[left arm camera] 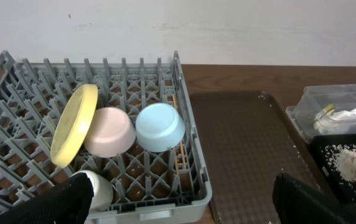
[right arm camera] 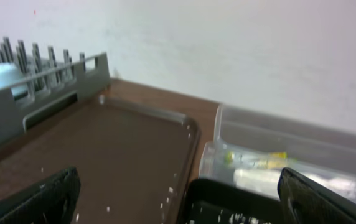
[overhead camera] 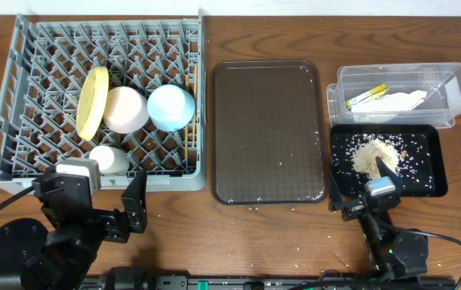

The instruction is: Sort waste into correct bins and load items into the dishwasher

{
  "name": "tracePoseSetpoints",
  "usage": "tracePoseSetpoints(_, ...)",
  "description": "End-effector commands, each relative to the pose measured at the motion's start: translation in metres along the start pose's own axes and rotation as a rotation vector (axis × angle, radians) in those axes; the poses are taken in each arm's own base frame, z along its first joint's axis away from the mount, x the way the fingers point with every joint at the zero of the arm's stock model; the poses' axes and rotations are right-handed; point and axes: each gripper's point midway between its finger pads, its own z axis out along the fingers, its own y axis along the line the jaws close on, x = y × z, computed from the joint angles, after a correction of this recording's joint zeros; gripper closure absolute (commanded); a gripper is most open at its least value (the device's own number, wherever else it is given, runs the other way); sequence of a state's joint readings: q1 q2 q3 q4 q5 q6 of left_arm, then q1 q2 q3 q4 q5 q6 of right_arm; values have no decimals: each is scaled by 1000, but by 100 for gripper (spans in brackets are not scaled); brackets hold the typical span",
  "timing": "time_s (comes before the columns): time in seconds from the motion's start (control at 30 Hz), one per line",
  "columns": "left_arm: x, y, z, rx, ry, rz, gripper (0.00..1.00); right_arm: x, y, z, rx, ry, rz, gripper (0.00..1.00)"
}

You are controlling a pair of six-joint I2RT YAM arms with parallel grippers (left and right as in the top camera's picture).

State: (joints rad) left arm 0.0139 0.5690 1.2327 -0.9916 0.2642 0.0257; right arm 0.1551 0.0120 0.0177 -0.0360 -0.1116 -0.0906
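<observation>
The grey dish rack (overhead camera: 21,97) (left arm camera: 193,143) holds the pale-yellow plate (overhead camera: 92,101) (left arm camera: 73,124) on edge, the cream bowl (overhead camera: 125,109) (left arm camera: 109,132), the light-blue bowl (overhead camera: 170,107) (left arm camera: 159,126), the white cup (overhead camera: 110,159) (left arm camera: 100,188) and the chopsticks (overhead camera: 188,129) (left arm camera: 178,155). The clear tub (overhead camera: 456,80) (right arm camera: 271,134) holds the white napkin (overhead camera: 396,101) and yellow-green sachet (overhead camera: 366,97) (right arm camera: 259,160). The black tray (overhead camera: 432,181) (right arm camera: 228,199) holds rice scraps (overhead camera: 374,155) (left arm camera: 355,165). My left gripper (overhead camera: 122,211) (left arm camera: 181,205) is open and empty at the rack's front edge. My right gripper (overhead camera: 359,197) (right arm camera: 178,199) is open and empty near the black tray's front left corner.
The dark brown serving tray (overhead camera: 267,133) (left arm camera: 246,155) (right arm camera: 103,149) lies between the rack and the bins, with a few stray rice grains on it. More grains are scattered on the wooden table (overhead camera: 279,242) along the front. A white wall stands behind.
</observation>
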Motion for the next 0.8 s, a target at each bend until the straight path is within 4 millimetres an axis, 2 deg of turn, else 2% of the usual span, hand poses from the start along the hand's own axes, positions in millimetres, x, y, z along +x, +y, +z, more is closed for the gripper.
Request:
tracePoseSetpoints(0.0,0,-3,1,16,3,-2,7,5,-1,0,1,6,17,1)
tracePoseSetpoints(0.17,0,-3,1,16,3,-2,7,11,0,0,0,33,20,1)
tracePoseSetpoints(0.77,0,-3,1,16,3,-2,7,12,0,0,-1,34,20,1)
